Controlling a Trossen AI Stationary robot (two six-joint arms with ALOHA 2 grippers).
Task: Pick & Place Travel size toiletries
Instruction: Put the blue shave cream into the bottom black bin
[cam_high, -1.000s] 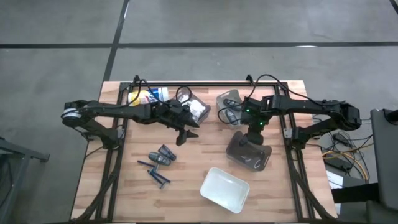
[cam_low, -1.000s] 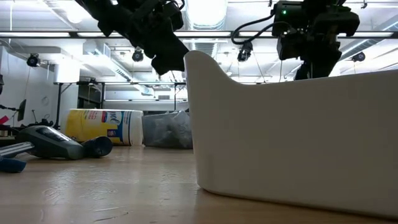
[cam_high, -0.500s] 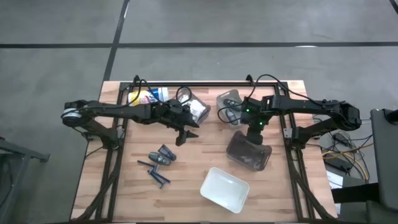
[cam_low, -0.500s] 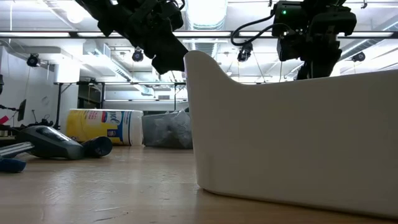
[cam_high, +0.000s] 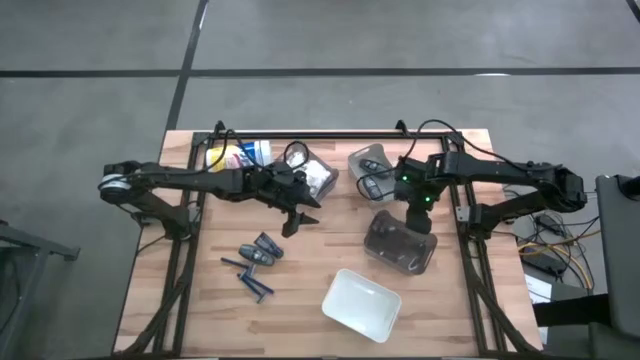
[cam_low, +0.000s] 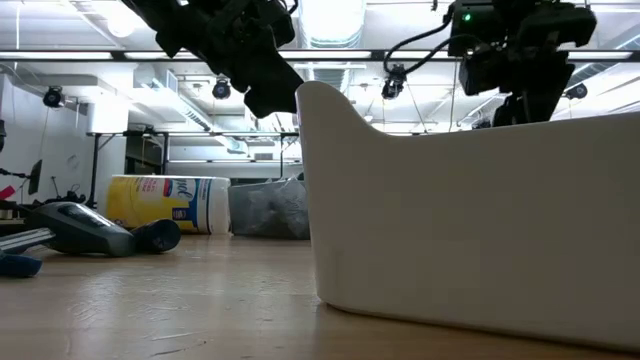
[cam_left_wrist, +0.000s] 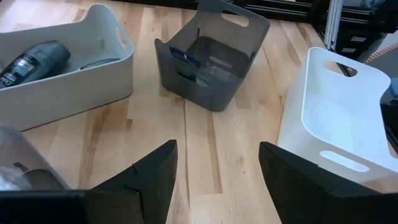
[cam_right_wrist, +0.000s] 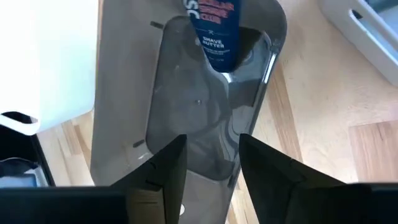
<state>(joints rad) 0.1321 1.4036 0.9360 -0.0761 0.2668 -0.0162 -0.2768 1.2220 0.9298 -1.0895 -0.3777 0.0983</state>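
My left gripper (cam_high: 297, 216) hangs open over bare wood at mid-table, holding nothing; in its wrist view the open fingers (cam_left_wrist: 217, 180) frame the table. My right gripper (cam_high: 419, 217) is open above the far end of the smoky bin (cam_high: 400, 246), and its fingers (cam_right_wrist: 211, 171) stand over that bin's inside. A dark blue tube (cam_right_wrist: 214, 31) lies on the bin's floor. Loose toiletries, dark grey-blue oblong pieces (cam_high: 260, 252) and thin blue sticks (cam_high: 254, 282), lie flat on the table near the left side. The low view shows them at its left edge (cam_low: 88, 230).
A white bin (cam_high: 362, 303) sits near the front edge and fills the low view (cam_low: 480, 230). A white canister with a yellow label (cam_high: 236, 155) lies at the far left. A clear bin (cam_high: 316, 176) and a light grey bin (cam_high: 368, 164) holding dark items stand at the far side.
My right gripper has shifted a little toward the table's right edge above the smoky bin, opening. The left arm and the things on the table have kept still.
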